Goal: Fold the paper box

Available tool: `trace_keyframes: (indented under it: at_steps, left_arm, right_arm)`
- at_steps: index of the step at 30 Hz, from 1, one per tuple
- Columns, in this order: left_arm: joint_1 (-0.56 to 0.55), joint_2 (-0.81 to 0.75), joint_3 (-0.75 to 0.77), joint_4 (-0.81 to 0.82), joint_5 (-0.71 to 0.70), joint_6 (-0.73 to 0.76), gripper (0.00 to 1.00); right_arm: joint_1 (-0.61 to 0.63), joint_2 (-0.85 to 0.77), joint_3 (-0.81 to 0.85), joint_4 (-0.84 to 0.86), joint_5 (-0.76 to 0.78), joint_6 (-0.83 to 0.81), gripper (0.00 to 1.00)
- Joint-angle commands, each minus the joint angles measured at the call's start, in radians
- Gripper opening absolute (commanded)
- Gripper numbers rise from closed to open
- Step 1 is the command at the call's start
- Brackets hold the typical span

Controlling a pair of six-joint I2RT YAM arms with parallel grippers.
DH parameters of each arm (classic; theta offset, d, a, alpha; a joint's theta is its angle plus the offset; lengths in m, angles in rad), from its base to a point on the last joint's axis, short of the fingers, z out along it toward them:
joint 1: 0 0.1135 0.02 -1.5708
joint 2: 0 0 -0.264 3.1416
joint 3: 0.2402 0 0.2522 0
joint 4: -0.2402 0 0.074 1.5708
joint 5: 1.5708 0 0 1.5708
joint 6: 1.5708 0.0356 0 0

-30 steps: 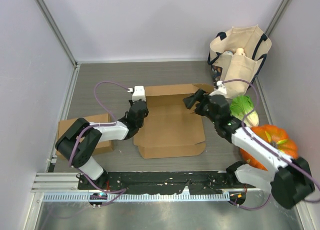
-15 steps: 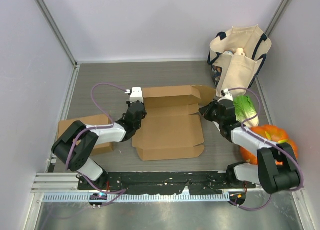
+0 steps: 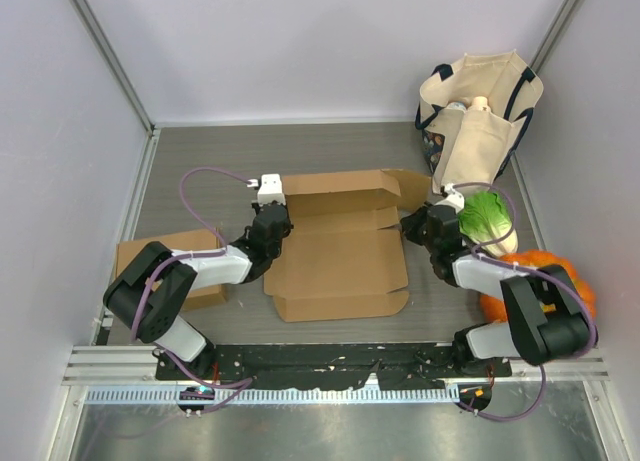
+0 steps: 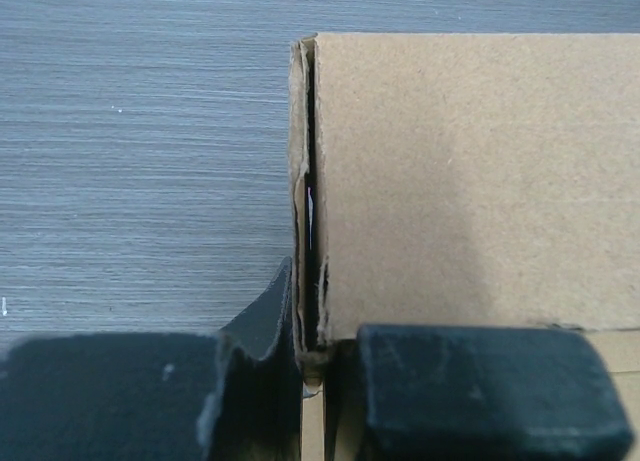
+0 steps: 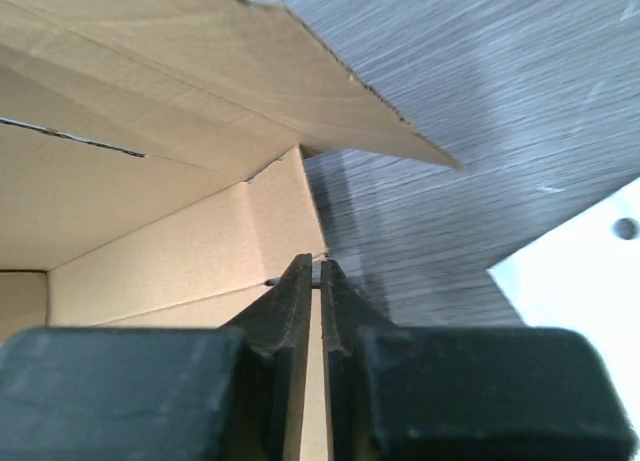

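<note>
Only my left claw is biting the paper box [image 3: 340,251] right now. My left claw [image 4: 310,356] is pinched onto the box's left side wall, with the doubled-up cardboard edge sandwiched between its fingers and the box floor running off to its right. My right claw [image 5: 318,281] is empty and moving near the thin right wall, with a loose flap [image 5: 250,91] angling out ahead of it. The box sits flat on the table [image 3: 200,151] between the two claws. A cabbage [image 3: 487,219] is just outboard of the right claw, a pumpkin [image 3: 545,281] is nearer the base, and a tote bag [image 3: 478,101] is further back. A smaller cardboard box [image 3: 165,266] lies outboard of the left claw.
</note>
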Motion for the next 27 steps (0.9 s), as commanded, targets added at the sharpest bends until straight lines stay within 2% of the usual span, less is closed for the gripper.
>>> trace_keyframes:
  at_steps: [1,2,4,5,8,11,13,15,18,20,22,27]
  left_arm:
    - [0.008,-0.012,-0.01,-0.032,-0.006,-0.004,0.0]
    - [0.008,-0.014,-0.012,-0.032,-0.007,0.001,0.0]
    - [0.008,-0.014,-0.01,-0.033,-0.009,0.01,0.0]
    - [0.008,-0.014,-0.009,-0.032,-0.012,0.012,0.0]
    - [0.009,-0.009,-0.003,-0.035,-0.013,0.015,0.0]
    - [0.008,-0.012,-0.001,-0.043,-0.004,0.013,0.0]
    - [0.009,-0.017,-0.001,-0.043,-0.001,0.012,0.0]
    - [0.009,-0.015,-0.001,-0.043,-0.001,0.013,0.0]
    - [0.008,-0.018,0.007,-0.059,-0.001,0.018,0.0]
    - [0.009,-0.015,-0.001,-0.041,-0.013,0.012,0.0]
    - [0.008,-0.011,0.002,-0.038,-0.027,0.004,0.0]
    - [0.009,-0.012,0.007,-0.04,-0.072,0.016,0.0]
  right_arm:
    - [0.0,-0.189,0.085,-0.202,0.104,-0.181,0.22]
    - [0.0,-0.22,0.099,-0.227,0.091,-0.212,0.37]
    - [0.002,-0.286,0.127,-0.249,-0.003,-0.288,0.49]
    - [0.002,-0.33,0.135,-0.261,-0.02,-0.316,0.59]
    - [0.002,-0.351,0.19,-0.296,-0.116,-0.352,0.67]
    - [0.002,-0.328,0.256,-0.275,-0.163,-0.281,0.74]
    - [0.002,-0.242,0.351,-0.308,-0.201,-0.174,0.76]
    - [0.011,-0.187,0.452,-0.374,-0.255,-0.14,0.76]
    - [0.017,-0.219,0.446,-0.451,-0.192,-0.128,0.76]
    - [0.017,-0.268,0.452,-0.564,-0.122,-0.157,0.76]
    - [0.019,-0.327,0.439,-0.646,-0.114,-0.21,0.77]
    - [0.017,-0.412,0.432,-0.681,-0.098,-0.267,0.79]
